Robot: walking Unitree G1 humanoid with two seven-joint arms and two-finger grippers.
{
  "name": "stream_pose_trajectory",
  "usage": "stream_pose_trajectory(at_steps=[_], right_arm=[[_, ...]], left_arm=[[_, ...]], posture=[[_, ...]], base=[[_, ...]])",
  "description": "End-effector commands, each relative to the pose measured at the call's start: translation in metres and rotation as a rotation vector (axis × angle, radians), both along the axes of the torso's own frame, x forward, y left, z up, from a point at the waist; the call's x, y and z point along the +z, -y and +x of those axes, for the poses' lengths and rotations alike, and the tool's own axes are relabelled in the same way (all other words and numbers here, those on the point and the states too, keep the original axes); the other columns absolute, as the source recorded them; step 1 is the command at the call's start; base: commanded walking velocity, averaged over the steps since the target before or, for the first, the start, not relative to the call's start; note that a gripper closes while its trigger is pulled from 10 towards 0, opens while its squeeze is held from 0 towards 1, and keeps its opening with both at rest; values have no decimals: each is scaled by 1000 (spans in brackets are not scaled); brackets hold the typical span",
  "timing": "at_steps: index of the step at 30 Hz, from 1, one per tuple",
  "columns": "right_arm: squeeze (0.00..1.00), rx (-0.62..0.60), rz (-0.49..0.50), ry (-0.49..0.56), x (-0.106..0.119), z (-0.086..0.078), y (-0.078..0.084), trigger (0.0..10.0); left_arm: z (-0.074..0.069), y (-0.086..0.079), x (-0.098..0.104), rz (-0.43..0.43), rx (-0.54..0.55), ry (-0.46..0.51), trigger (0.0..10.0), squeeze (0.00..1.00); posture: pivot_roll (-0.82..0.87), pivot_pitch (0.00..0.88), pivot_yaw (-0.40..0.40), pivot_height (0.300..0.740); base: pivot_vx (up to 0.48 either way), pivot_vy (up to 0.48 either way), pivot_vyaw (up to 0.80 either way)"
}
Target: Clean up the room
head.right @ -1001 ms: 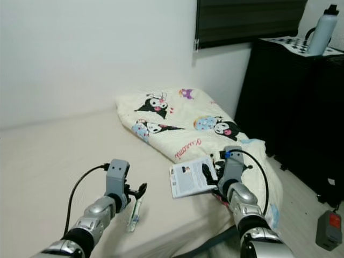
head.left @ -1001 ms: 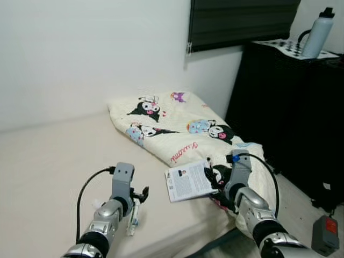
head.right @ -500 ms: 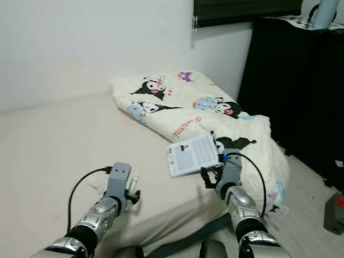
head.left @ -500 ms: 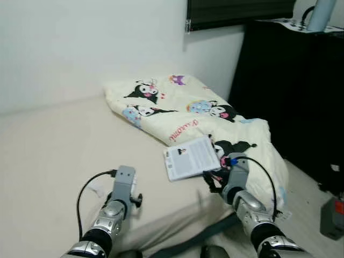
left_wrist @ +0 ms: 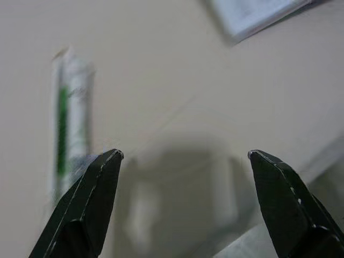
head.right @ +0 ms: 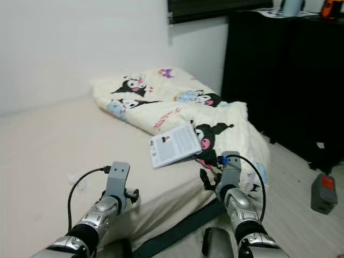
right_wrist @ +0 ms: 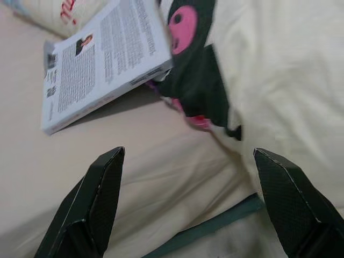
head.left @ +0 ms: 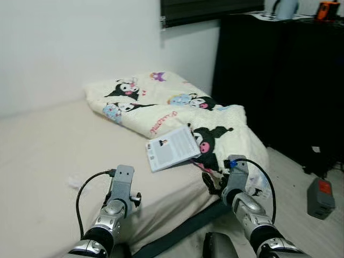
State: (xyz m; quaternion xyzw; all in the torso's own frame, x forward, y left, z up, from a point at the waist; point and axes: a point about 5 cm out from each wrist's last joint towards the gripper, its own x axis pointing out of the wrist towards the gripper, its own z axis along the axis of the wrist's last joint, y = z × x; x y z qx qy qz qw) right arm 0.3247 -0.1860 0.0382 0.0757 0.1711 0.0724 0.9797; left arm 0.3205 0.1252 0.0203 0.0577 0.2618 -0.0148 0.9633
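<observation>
A white book [head.left: 171,148] lies back cover up on the bed, leaning against a cream cartoon-print blanket [head.left: 161,105]. In the right wrist view the book [right_wrist: 102,64] sits beyond my open right gripper [right_wrist: 188,150], apart from it. My right gripper [head.left: 211,183] hovers at the mattress edge below the blanket's hanging corner. A white tube with a green stripe [left_wrist: 69,115] lies on the sheet just ahead of my left gripper [left_wrist: 185,155], which is open and holds nothing. The left gripper [head.left: 134,200] is low over the front of the mattress [head.left: 48,140].
A tall black cabinet [head.left: 279,80] stands to the right of the bed, with a bottle [head.left: 285,6] and an orange item [head.left: 326,8] on top. On the floor lies a grey box with an orange button [head.left: 321,196]. A small clear wrapper [head.right: 75,177] rests on the sheet.
The whole view has swung right. Both grippers now sit lower at the mattress edge, and the right gripper is farther from the book.
</observation>
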Motion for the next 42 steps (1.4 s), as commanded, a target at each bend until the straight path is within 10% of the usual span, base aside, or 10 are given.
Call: stream_pose_trajectory(at_steps=[1,19,29,42], right_arm=[[0,-7,15,15,0,-1,-3,10000],[0,25,50,38,-5,-9,-14,10000],[0,14,101,116,4,-25,-20,10000],[0,-14,115,191,46,-48,-16,10000]], left_arm=[[4,-1,4,16,20,15,10000,0],[19,-42,22,36,230,62,10000,0],[19,-87,30,12,317,56,10000,0],[14,-88,23,33,242,55,10000,0]], posture=[[-73,0,22,535],[-93,4,50,535],[-122,179,85,535],[-153,411,88,535]], base=[[0,0,0],[0,0,0],[0,0,0],[0,0,0]])
